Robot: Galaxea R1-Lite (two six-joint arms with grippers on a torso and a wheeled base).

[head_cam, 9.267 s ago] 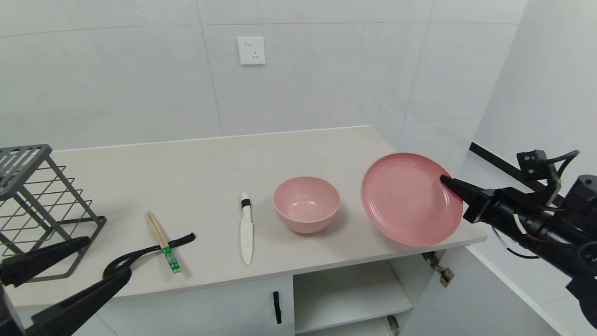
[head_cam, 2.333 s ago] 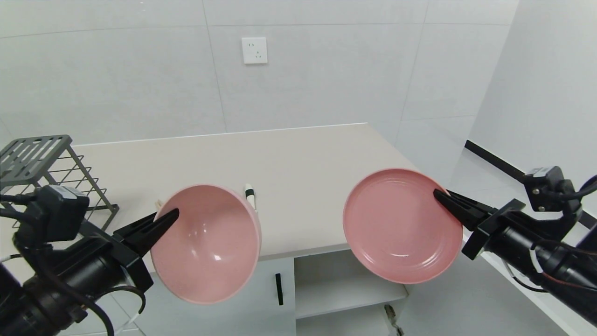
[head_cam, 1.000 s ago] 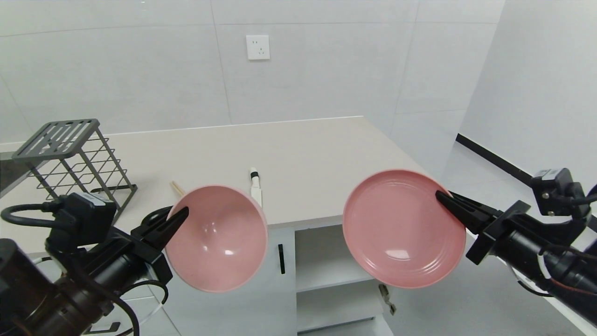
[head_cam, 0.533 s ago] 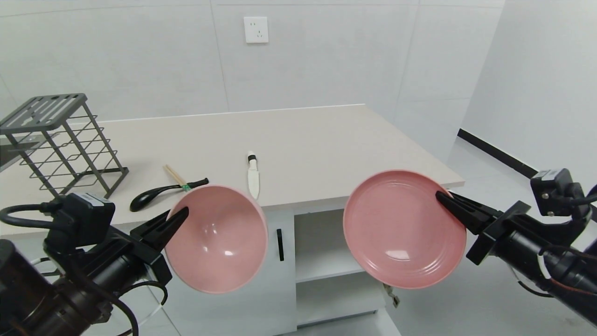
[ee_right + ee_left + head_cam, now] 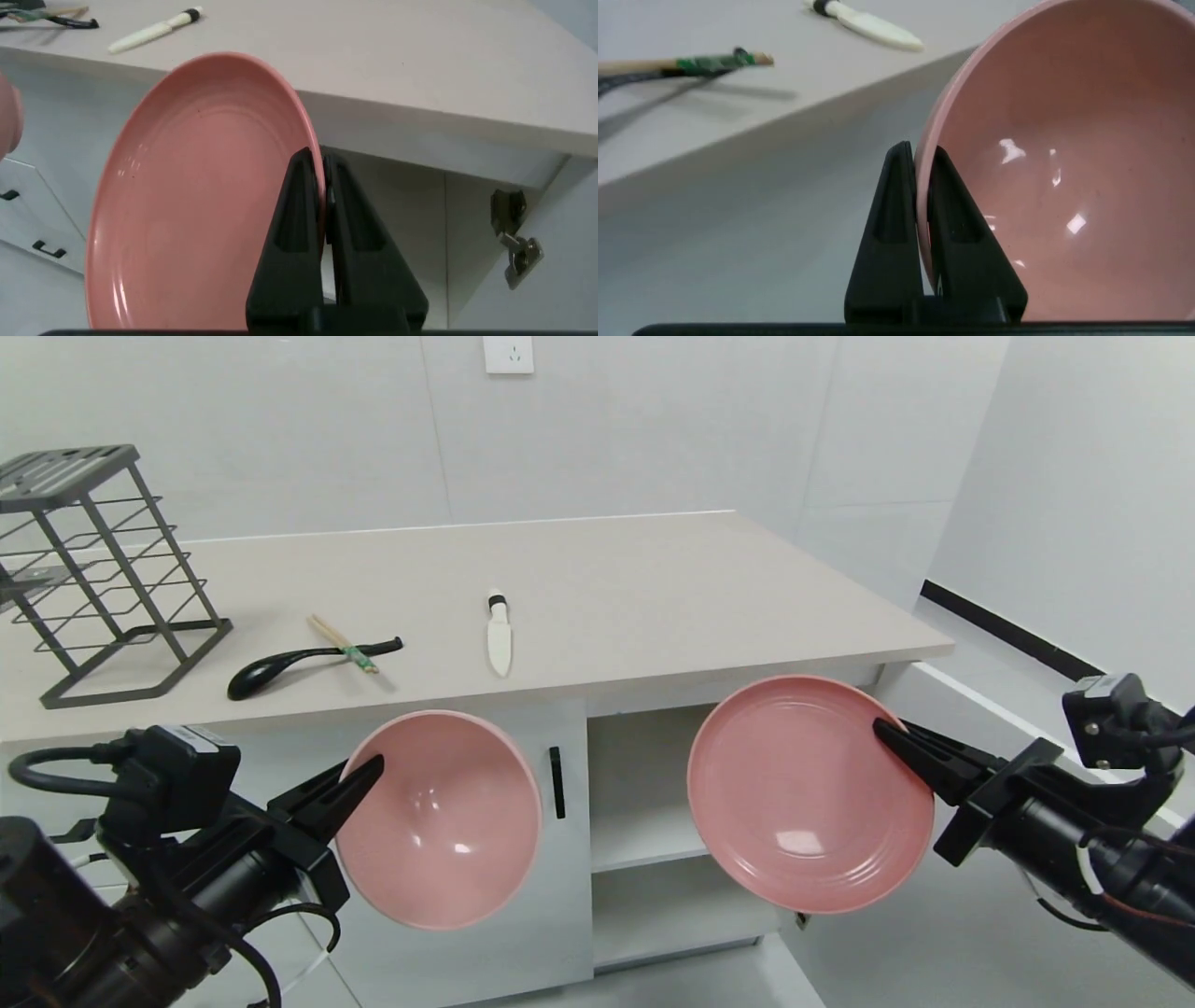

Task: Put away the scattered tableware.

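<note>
Pink bowl off the counter, held in the air below the level of its front edge, before the closed cabinet door. Bowl tipped on edge, hollow turned toward the head camera. Left gripper clamped on the bowl's rim at its upper left; the left wrist view has the rim of the bowl pinched between the two fingers of the left gripper, one inside, one outside.

Pink plate also in the air, to the right of the bowl and apart from it, in front of the open cabinet compartment. Plate stands nearly upright, face toward the head camera. Right gripper clenched on its rim at the upper right; in the right wrist view the plate edge sits between the fingers of the right gripper.

Black door handle shows in the gap between bowl and plate.

On the counter: white knife with a black band on its handle, near the front edge. Left of it, a black spoon with chopsticks crossing its handle. Dark wire rack at the far left end. Wall socket above, on the tiled wall.
</note>
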